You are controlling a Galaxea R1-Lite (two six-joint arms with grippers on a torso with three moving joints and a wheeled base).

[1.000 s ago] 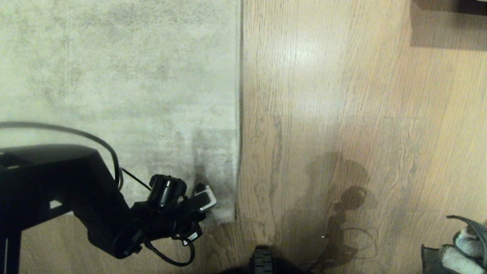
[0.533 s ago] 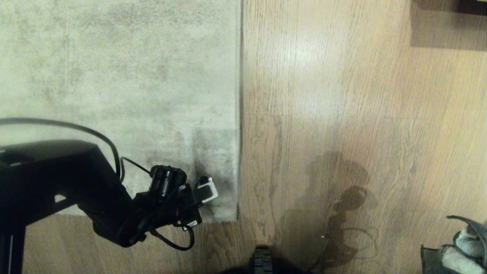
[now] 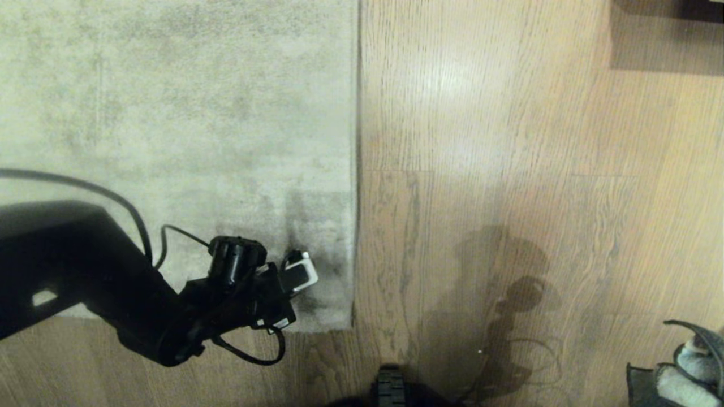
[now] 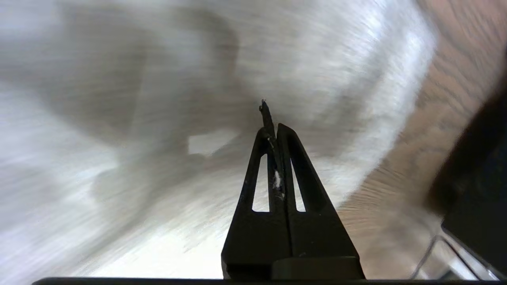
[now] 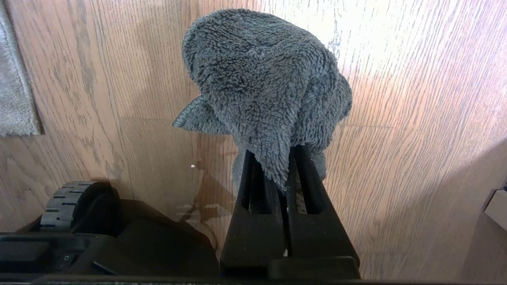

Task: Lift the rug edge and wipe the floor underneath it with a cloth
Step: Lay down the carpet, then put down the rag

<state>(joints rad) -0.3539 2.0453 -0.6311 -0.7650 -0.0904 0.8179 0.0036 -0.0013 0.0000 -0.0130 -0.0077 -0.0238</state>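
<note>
The rug edge runs straight away from me, and its square near corner lies flat on the floor. My left arm reaches over that corner from the left. In the left wrist view my left gripper is shut with nothing between its fingers, just above the pale rug pile, with floor planks beside it. My right gripper is shut on the grey fluffy cloth, held above the floor at the near right, where the cloth shows in the head view.
My base wheel sits at the near edge, also seen as a wheel in the right wrist view. A dark piece of furniture casts a shadow at the far right. Bare planks stretch between rug and cloth.
My left arm has drawn a little to the left and farther onto the rug, with the wrist turning. The rug corner, the cloth and the right arm have not moved.
</note>
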